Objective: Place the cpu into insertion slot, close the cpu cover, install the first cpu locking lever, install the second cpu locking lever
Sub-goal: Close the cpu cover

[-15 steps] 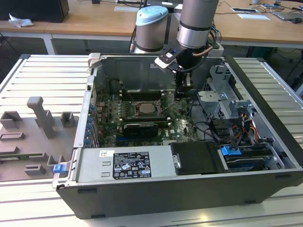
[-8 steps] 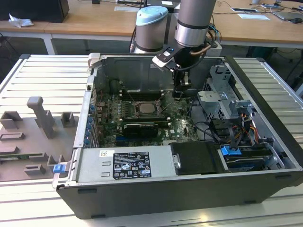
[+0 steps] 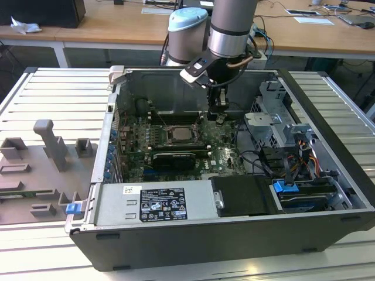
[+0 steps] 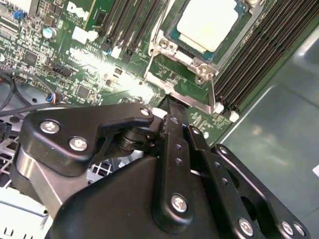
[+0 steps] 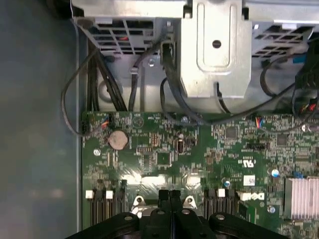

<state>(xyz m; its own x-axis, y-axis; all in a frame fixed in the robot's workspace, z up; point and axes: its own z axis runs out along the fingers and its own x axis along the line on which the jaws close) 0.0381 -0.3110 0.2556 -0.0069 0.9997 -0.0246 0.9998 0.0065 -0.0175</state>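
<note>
Jaws pressed together, gripping nothing visible, sit just beside the insertion slot (image 4: 173,36), where the cpu (image 4: 207,22) lies framed by the cpu cover (image 4: 182,54).

We see memory slots (image 5: 99,209) flanking the gripper (image 5: 170,195), a coin battery (image 5: 118,140) on the board beyond its tip, and black cables (image 5: 102,84) farther off. A drive cage (image 3: 275,126) stands to the exterior view's right of the gripper; the power supply (image 3: 155,204) lies well apart, nearer the camera.
</note>
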